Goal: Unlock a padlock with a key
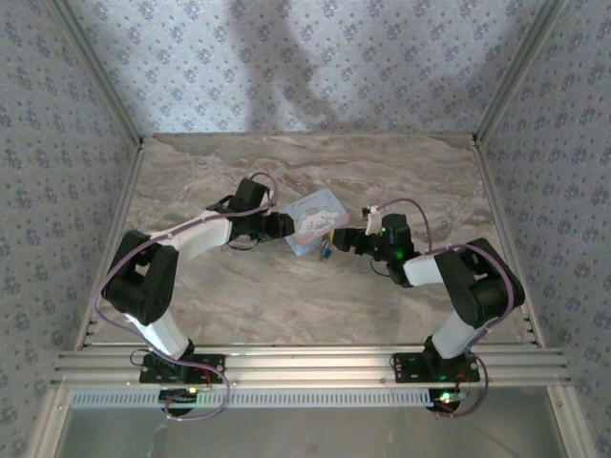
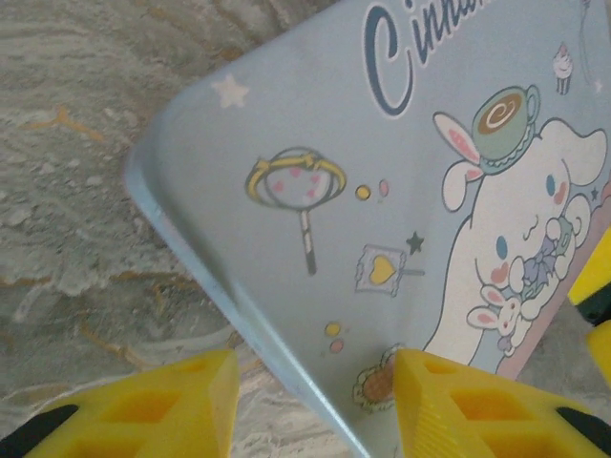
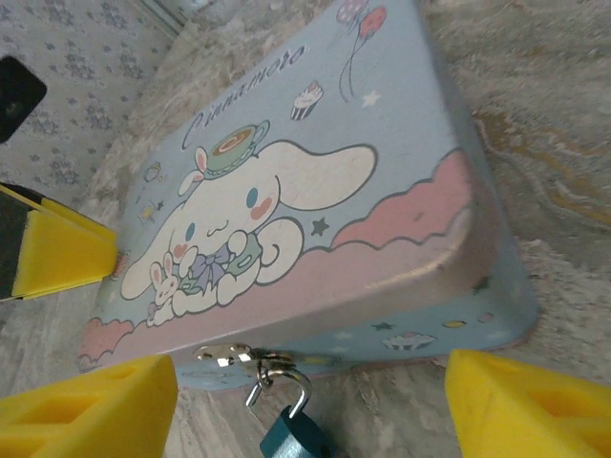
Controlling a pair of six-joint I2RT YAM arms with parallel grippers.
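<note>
Seen from above, the left arm rose from its base, folded at a raised elbow near the table's (image 1: 286, 305) left edge, and ran its forearm rightward and low to the tin (image 1: 315, 218). The left gripper (image 1: 279, 225) sat at the tin's left end. In the left wrist view, its yellow fingers (image 2: 191, 401) stood apart, one over bare marble and the other over the printed lid, with the tin's rim passing between them; the jaws were released and grasped nothing.

The pale blue tin lay flat near the middle of the table. A teal padlock (image 3: 291, 437) hung from the hasp (image 3: 250, 361) on the tin's front wall, its shackle through the loop, and showed from above as a small dark spot (image 1: 325, 254).

The right arm bent at an elbow by the right edge and reached leftward and low. The right gripper (image 1: 346, 239) faced the tin's front wall with its jaws spread wide, the padlock between them and touched by neither.
</note>
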